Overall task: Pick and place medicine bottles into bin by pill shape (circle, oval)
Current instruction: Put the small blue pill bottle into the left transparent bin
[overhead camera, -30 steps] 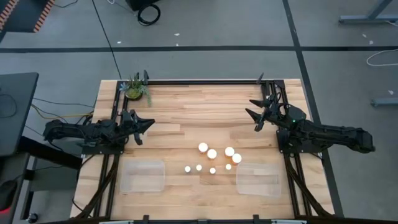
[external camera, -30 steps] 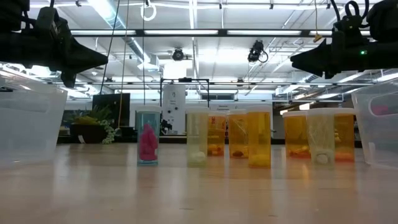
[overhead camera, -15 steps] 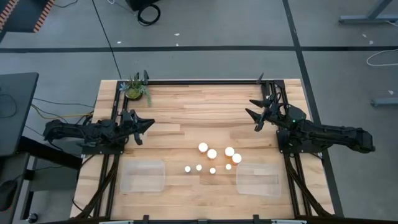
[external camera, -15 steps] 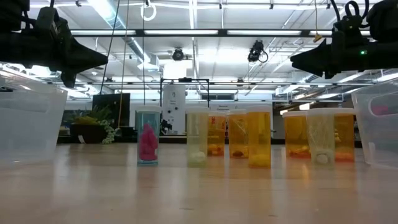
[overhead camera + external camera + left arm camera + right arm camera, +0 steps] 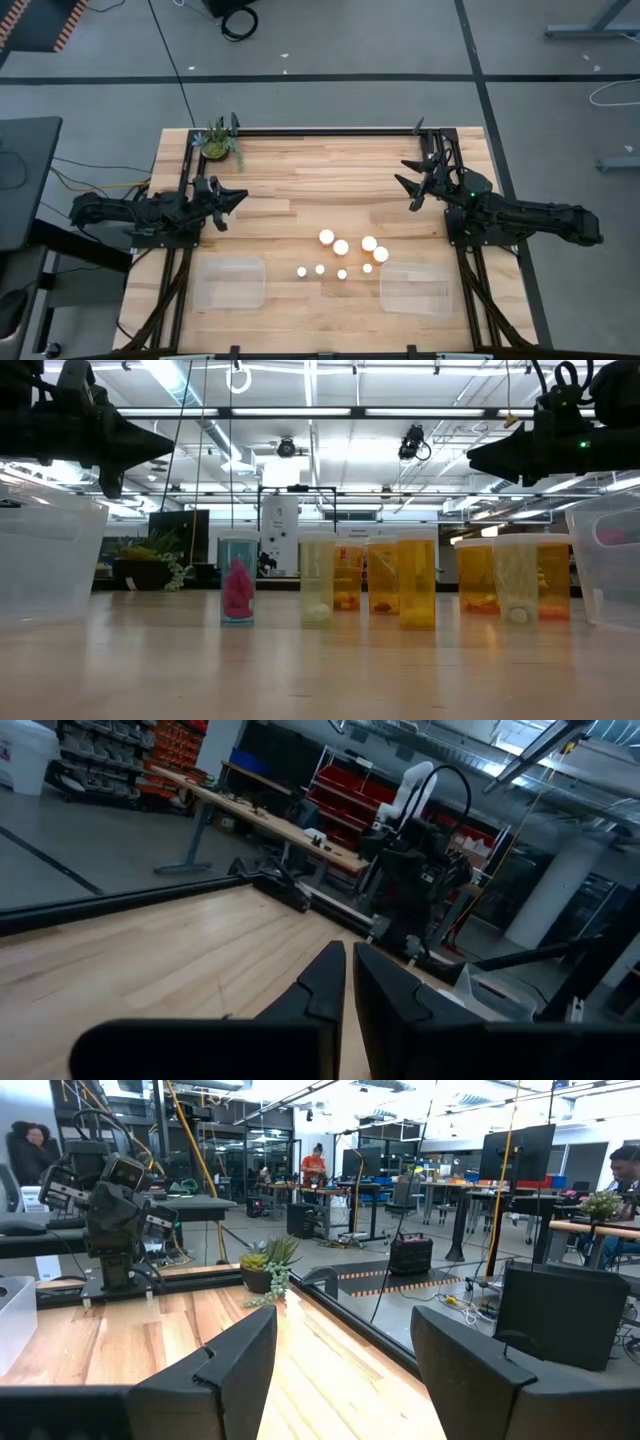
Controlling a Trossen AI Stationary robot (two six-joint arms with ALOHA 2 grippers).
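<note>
Eight medicine bottles stand upright on the table's near middle and show as white discs from above. Four are larger (image 5: pixel 341 247) and four smaller (image 5: pixel 320 268). In the low view most are amber (image 5: pixel 416 582); one clear bottle (image 5: pixel 237 590) holds pink pills. My left gripper (image 5: pixel 238 203) hovers shut and empty over the table's left part, far from the bottles; its fingers show closed in the left wrist view (image 5: pixel 350 985). My right gripper (image 5: pixel 408 188) hovers open and empty over the right part, its fingers wide apart in the right wrist view (image 5: pixel 345 1350).
A clear bin (image 5: pixel 230 282) sits near the front left and another (image 5: pixel 414 290) near the front right. A small potted plant (image 5: pixel 218 145) stands at the far left corner. Bare wood lies between the two grippers, beyond the bottles.
My left gripper has gone up a little, as the low view shows. The bottles and my right gripper have kept still.
</note>
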